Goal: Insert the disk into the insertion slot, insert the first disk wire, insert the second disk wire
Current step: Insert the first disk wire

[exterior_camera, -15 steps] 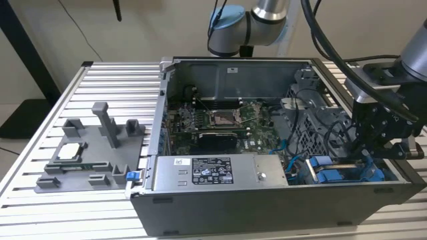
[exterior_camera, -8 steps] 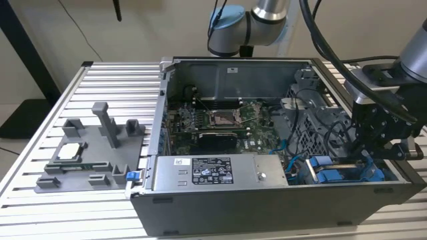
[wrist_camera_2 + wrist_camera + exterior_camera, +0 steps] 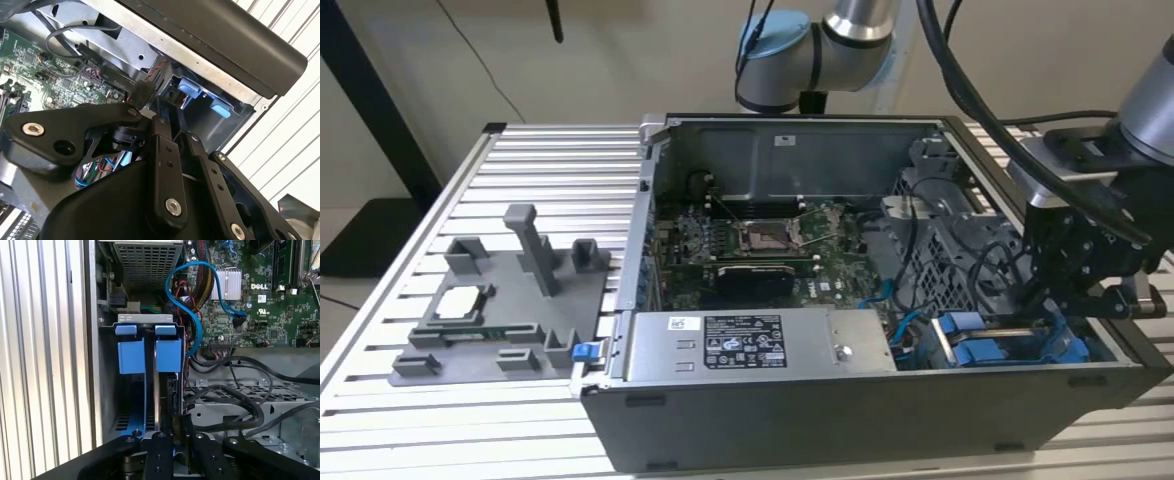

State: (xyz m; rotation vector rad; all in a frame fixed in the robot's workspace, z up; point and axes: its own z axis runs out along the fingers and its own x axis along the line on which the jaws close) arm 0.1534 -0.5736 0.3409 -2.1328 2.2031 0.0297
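Hanging low in the corner of the open computer case (image 3: 854, 425) at the exterior view's right, the gripper (image 3: 178, 432) is seen just behind the blue-framed disk (image 3: 167, 354). The disk is already seated in the slot (image 3: 144, 318) of the grey drive cage, standing on edge, with a second blue carrier (image 3: 131, 356) just beside it. The fingers (image 3: 161, 452) are set narrow, with only a slim gap left, and a small black plug (image 3: 142, 94) is gripped between their tips. In the second wrist view a flat black wire (image 3: 105, 67) is seen running from that plug back over the motherboard (image 3: 25, 70). The plug is held close to the disk's right end; whether it touches the disk cannot be told. A looped blue cable (image 3: 198, 263) is seen beyond the cage, and the boxy power supply (image 3: 761, 345) lies along the case wall nearest in the exterior view
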